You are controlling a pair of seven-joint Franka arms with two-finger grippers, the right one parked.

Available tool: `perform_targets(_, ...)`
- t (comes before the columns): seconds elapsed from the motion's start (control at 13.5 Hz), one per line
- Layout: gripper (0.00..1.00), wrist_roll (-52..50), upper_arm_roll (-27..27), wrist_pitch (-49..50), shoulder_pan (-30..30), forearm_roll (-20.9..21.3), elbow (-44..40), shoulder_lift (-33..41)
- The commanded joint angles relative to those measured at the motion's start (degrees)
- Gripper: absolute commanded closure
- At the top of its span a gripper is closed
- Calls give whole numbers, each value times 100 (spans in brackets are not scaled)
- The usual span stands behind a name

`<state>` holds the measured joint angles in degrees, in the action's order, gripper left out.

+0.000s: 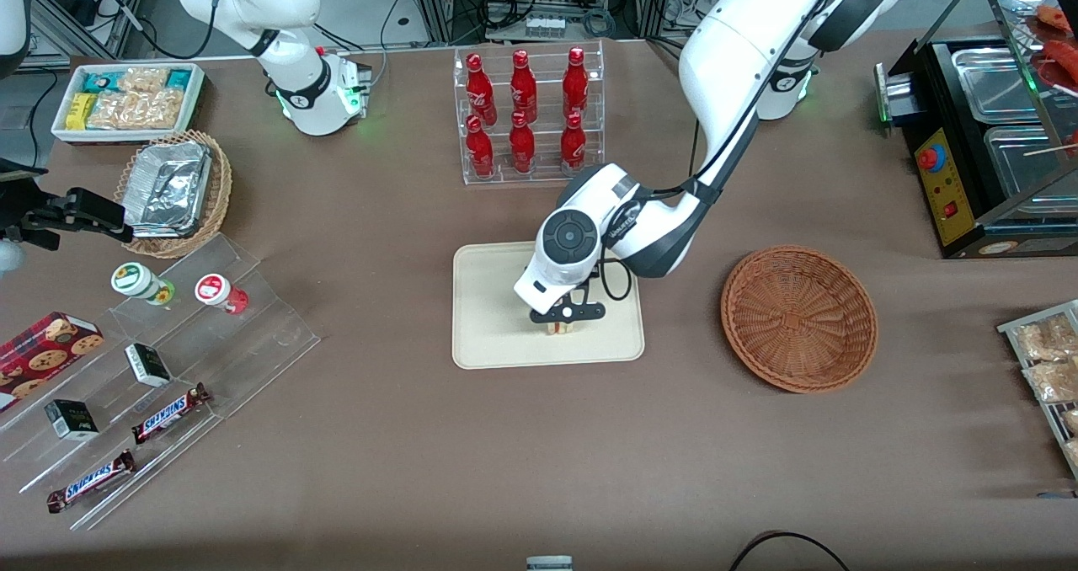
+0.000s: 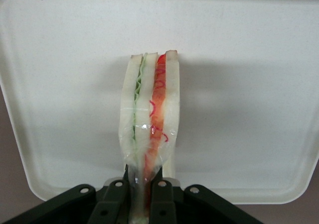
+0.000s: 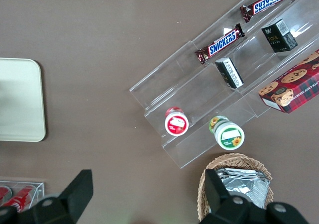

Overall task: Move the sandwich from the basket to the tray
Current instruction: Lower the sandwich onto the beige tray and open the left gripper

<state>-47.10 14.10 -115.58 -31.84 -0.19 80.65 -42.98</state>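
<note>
Pinched in the claw [image 2: 144, 196], the sandwich [image 2: 149, 119] hangs over the tray [image 1: 493, 348]. Transfer from the basket [image 1: 798, 318] looks nearly done; only lowering and release remain.

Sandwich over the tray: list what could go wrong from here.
1. The end effector pinches only one end of the sandwich, which stands on its edge; once released it may topple flat or roll.
2. The wrap looks squeezed between the fingers, so it might cling and drag the sandwich as the arm lifts.
3. It sits toward the tray rim nearer the front camera, so a tumble could carry it off.
</note>
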Motion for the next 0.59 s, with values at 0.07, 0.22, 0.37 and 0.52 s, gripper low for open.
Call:
perform_targets(0.07, 100, -229, -66, 63, -121, 28, -242, -140)
perform_targets(0.22, 100, -273, -74, 27, -156, 37, -234, -184)
perform_targets(0.37, 59, -265, -83, 10, -182, 37, -234, -193)
perform_targets(0.52, 0, -265, -92, 1, -191, 72, -225, -193)
